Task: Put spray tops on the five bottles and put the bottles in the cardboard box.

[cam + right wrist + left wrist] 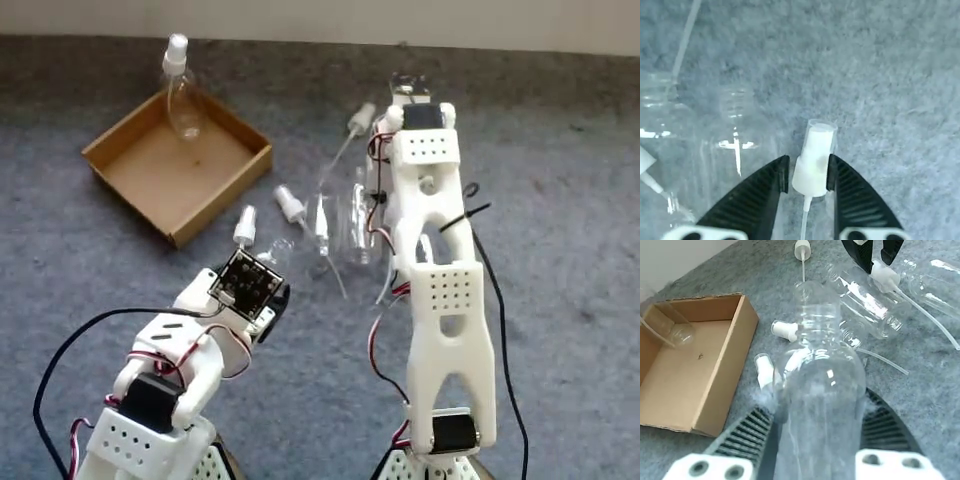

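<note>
- Left gripper point(816, 407) is clamped round the body of a clear plastic bottle point(815, 365). The bottle's long axis runs straight out from the fingers. Its open neck sits upper centre of the left wrist frame, with no top on it.
- Right gripper point(808, 162) is part open round a white spray top with thin dip tube point(814, 150). The nozzle end points away from the wrist, and the tube runs back between the fingers.
- Key relation: in the left wrist view that spray top sits upper right of the bottle neck, near but apart. Its tube trails off to the lower right of frame, away from the neck, not into it.
- Judgement: the tube tip needs swinging round onto the bottle's axis before it can enter the neck. The right arm is the one to move; the left just holds.
- Brown cardboard box point(140, 170) is upper left of the high view, with one capped clear bottle point(182, 100) leaning in its far corner. Likely four to go.
- Loose uncapped bottles point(350, 225) and loose white spray tops point(290, 205) lie on the grey carpet point(560, 150), centre of the high view.
</note>
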